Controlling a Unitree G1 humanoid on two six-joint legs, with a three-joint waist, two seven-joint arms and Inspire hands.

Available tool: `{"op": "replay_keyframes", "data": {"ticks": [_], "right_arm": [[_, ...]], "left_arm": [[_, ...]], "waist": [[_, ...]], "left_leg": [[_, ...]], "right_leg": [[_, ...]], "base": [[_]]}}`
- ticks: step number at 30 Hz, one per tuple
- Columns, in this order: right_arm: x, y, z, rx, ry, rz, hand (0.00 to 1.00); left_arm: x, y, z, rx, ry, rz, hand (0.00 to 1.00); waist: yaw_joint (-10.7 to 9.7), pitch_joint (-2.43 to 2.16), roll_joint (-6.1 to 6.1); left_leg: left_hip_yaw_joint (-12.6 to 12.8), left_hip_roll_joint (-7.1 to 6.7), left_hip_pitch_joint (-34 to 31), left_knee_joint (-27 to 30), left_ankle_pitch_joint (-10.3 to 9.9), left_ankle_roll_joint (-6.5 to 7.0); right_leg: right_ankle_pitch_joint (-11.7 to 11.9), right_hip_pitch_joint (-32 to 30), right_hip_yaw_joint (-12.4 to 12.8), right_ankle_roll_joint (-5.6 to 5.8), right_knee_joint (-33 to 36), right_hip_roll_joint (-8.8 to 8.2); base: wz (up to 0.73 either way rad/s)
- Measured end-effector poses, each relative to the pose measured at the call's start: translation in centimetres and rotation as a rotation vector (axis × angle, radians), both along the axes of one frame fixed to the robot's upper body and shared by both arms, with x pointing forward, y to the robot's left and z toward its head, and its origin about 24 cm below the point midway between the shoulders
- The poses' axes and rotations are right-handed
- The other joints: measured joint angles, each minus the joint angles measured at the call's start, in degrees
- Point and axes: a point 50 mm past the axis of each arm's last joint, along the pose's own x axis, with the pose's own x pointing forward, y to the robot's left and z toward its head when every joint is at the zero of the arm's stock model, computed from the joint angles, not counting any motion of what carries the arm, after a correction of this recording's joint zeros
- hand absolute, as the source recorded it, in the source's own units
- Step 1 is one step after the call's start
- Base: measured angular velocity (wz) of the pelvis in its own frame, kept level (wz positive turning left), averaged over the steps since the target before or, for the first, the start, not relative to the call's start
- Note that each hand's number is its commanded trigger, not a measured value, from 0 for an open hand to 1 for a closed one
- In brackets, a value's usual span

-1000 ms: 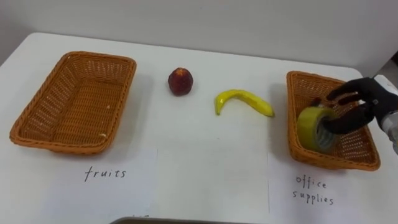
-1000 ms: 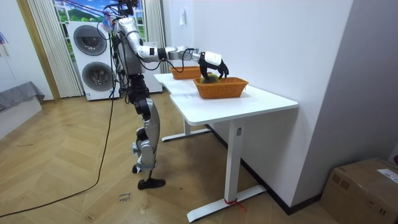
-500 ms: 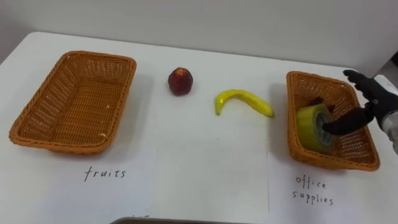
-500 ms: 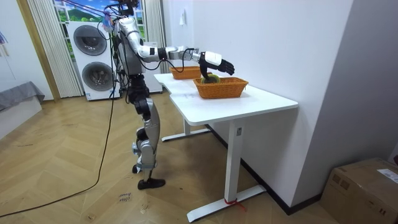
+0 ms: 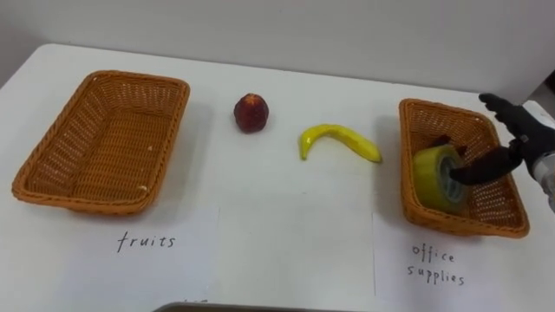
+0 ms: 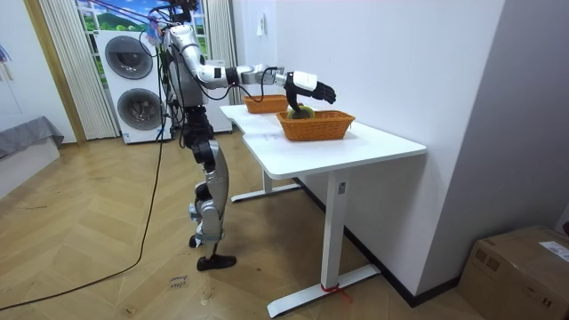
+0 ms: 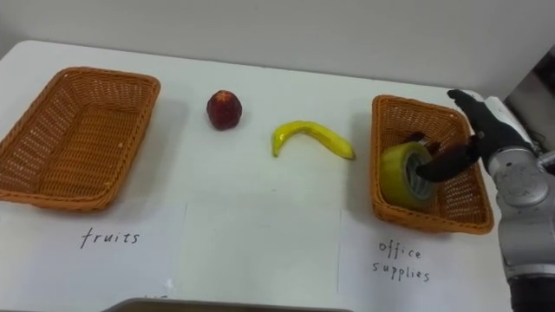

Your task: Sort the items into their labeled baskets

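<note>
White table (image 5: 286,243) against a plain wall, seen from the robot's head. Farthest to the left of the right hand (image 5: 519,130) stands the left wicker basket (image 5: 130,130), with no fruit in it. The peach (image 5: 251,113) comes next, well apart from the hand. The banana (image 5: 338,139) is nearer, its long axis running left to right and its right tip just beside the right wicker basket (image 5: 499,204). In that basket the yellow tape roll (image 5: 431,178) stands on edge, immediately left of the hand. The hand is over the basket's right side with its fingers spread wide, grasping nothing and the thumb pointing at the roll. Both fruits lie to its left, so the banana is judged the closer target.
</note>
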Motion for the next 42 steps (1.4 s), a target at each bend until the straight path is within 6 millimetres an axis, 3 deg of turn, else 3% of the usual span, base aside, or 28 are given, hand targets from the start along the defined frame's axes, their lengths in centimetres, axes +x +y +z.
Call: {"op": "replay_keyframes", "data": {"ticks": [6, 14, 19, 23, 28, 32, 42], "right_arm": [[0.2, 0.4, 1.1, -0.018, -0.050, 0.014, 0.00], [0.5, 1.3, 4.3, -0.108, -0.171, 0.056, 0.00], [0.5, 1.6, 5.9, -0.143, -0.233, 0.072, 0.00], [0.4, 1.6, 6.3, -0.161, -0.252, 0.070, 0.00], [0.7, 2.4, 7.6, -0.179, -0.302, 0.099, 0.00], [1.0, 2.8, 7.7, -0.162, -0.304, 0.115, 0.00], [1.8, 5.8, 5.6, -0.174, -0.209, 0.247, 0.00]], "left_arm": [[-0.1, 0.0, 0.0, -0.002, 0.004, 0.003, 0.00], [0.0, 0.0, 0.0, -0.002, 0.004, 0.002, 0.00], [-0.2, 0.2, 0.0, 0.004, 0.001, 0.001, 0.00], [-0.3, 0.3, 0.0, 0.007, 0.003, 0.002, 0.00], [-0.7, 0.3, 0.0, 0.007, 0.013, -0.001, 0.00], [-0.8, 0.4, 0.1, 0.008, 0.014, -0.010, 0.00], [-1.3, 1.7, 0.5, 0.049, 0.052, -0.040, 0.00]], "waist": [[-0.1, 0.02, 0.06], [0.2, -0.15, -0.38], [0.5, 0.04, -0.85], [1.9, 0.38, -1.36], [3.1, 0.44, -1.66], [5.5, 0.43, -2.04], [8.9, 0.64, -4.24]], "left_leg": [[0.1, 0.02, -0.1, -0.2, 0.0, -0.01], [0.3, -0.02, -0.2, -0.2, 0.0, 0.01], [0.4, -0.01, 0.0, -0.2, 0.0, 0.01], [0.3, 0.00, 0.0, -0.1, 0.0, 0.00], [0.2, -0.06, -0.4, -0.1, 0.0, 0.02], [-0.2, -0.05, -0.6, 0.0, 0.0, 0.02], [-2.9, -0.17, -2.0, 0.4, 0.1, -0.04]], "right_leg": [[0.0, -0.1, 0.0, 0.00, 0.0, 0.03], [0.0, -0.8, 0.1, 0.01, 0.8, -0.06], [0.0, -0.6, 0.1, 0.00, 0.8, -0.06], [0.0, -0.4, 0.1, -0.01, 0.8, -0.06], [0.0, -0.8, 0.1, 0.00, 0.8, -0.11], [0.0, -0.9, -0.5, 0.00, 0.8, -0.17], [0.0, -0.9, -3.0, 0.00, 0.6, -0.35]], "base": [[0.00], [0.00], [-0.01], [0.00], [0.00], [0.04], [0.13]]}}
